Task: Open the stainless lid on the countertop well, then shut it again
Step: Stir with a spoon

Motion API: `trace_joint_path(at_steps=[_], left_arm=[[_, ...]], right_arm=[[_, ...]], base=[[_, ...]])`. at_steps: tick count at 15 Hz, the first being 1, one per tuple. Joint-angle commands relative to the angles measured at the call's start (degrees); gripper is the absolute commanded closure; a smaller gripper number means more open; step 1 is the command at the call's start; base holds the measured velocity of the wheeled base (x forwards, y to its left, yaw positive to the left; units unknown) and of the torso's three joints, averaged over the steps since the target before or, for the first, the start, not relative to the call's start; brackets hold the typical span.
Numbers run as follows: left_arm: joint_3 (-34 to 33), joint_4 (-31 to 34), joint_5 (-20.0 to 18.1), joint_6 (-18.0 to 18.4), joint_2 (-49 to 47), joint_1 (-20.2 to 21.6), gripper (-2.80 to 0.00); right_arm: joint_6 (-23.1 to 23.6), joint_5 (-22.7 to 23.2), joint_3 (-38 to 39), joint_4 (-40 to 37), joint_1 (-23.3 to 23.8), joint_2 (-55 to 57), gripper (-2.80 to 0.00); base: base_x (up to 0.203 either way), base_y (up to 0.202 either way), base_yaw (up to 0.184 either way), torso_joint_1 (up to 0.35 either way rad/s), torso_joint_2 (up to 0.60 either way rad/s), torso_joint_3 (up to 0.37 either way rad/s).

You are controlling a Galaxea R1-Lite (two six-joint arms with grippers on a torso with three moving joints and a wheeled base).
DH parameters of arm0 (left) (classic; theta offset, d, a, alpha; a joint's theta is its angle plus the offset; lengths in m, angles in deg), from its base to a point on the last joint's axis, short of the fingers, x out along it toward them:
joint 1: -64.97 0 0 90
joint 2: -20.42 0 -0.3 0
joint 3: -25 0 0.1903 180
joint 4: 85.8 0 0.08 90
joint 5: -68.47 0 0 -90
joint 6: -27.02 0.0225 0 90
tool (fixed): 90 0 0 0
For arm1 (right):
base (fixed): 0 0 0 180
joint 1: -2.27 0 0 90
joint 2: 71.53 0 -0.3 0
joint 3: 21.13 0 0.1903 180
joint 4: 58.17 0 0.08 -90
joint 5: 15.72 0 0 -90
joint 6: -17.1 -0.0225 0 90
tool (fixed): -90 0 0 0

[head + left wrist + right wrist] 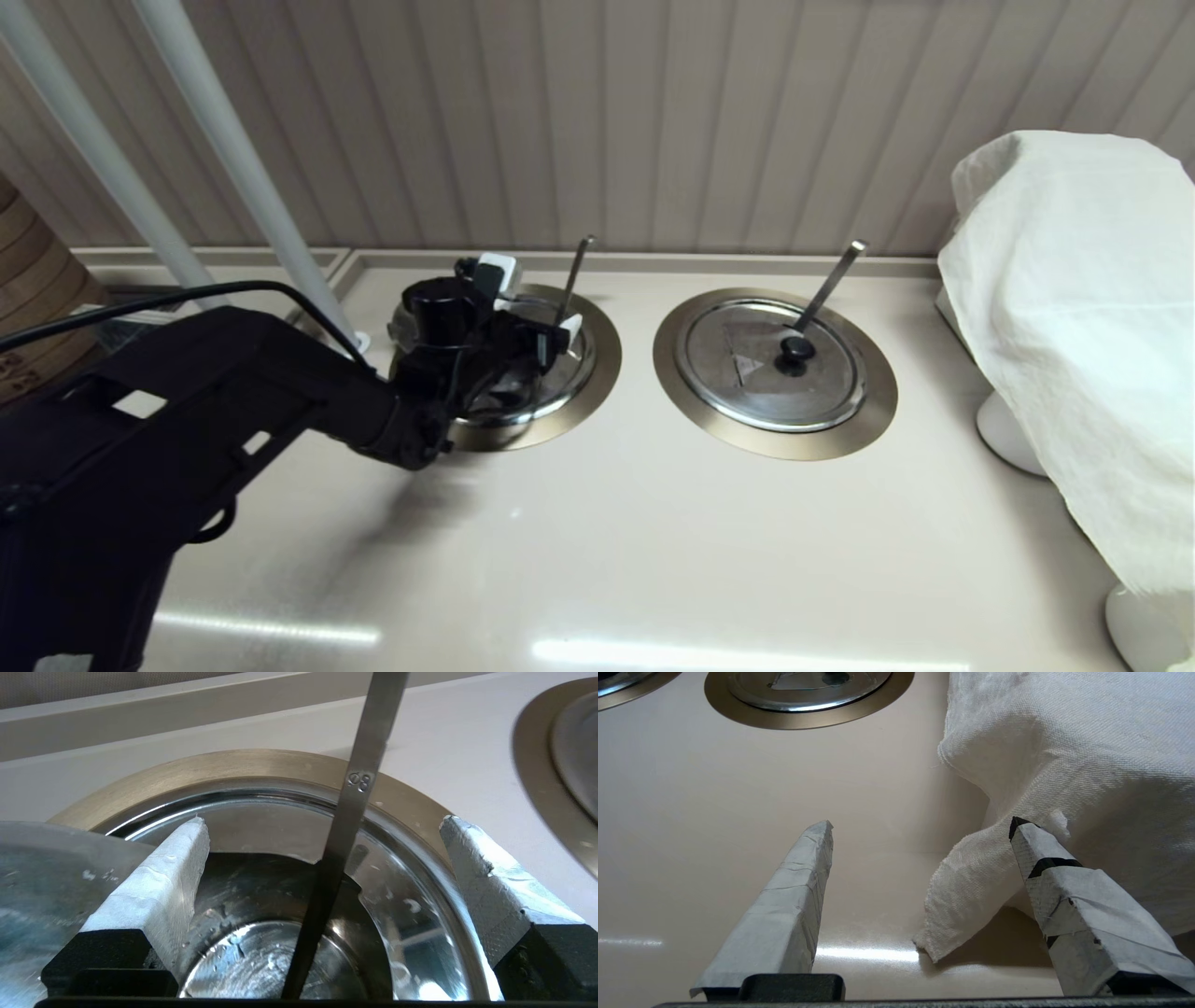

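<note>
The left countertop well [599, 371] has a bronze-steel ring [233, 765] and stands uncovered, so I look into its shiny bowl [261, 961]. The stainless lid [46, 891] sits shifted to the well's left side, mostly hidden under my arm in the head view. A thin utensil rod [574, 271] leans out of the well. My left gripper [532, 299] hovers just over the well, open, with the rod [355, 812] passing between its fingers untouched. The left gripper [323, 820] holds nothing. My right gripper [922, 825] is open above the counter, out of the head view.
The twin well [868, 411] on the right is covered by its lid [747, 373], with a flat handle [831, 280] sticking out. A white cloth [1074, 308] drapes something at the far right; its corner [962, 896] lies near my right gripper. Two white poles [233, 159] stand at the back left.
</note>
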Motion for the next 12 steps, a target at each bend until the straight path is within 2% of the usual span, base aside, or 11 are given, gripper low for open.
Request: trace_joint_path(at_steps=[1, 5, 8, 12], left_arm=[[6.19, -0.27, 1.85, 1.11, -8.33, -1.37, -2.80], [19.28, -0.13, 5.65, 1.49, -14.95, -2.37, -2.80], [25.85, 0.43, 7.37, 1.20, -19.36, -2.21, -2.80], [28.82, 0.75, 7.89, 0.96, -20.08, -2.09, -2.80]], right_arm=[[0.00, 0.01, 0.00, 0.01, 0.00, -0.02, -2.80], [0.00, 0.01, 0.00, 0.01, 0.00, -0.02, -2.80], [0.00, 0.01, 0.00, 0.01, 0.00, -0.02, -2.80], [0.00, 0.01, 0.00, 0.01, 0.00, -0.02, -2.80]], base=[[0.000, 0.000, 0.000, 0.000, 0.00, 0.000], [0.000, 0.000, 0.000, 0.000, 0.00, 0.000], [0.000, 0.000, 0.000, 0.000, 0.00, 0.000], [0.000, 0.000, 0.000, 0.000, 0.00, 0.000]])
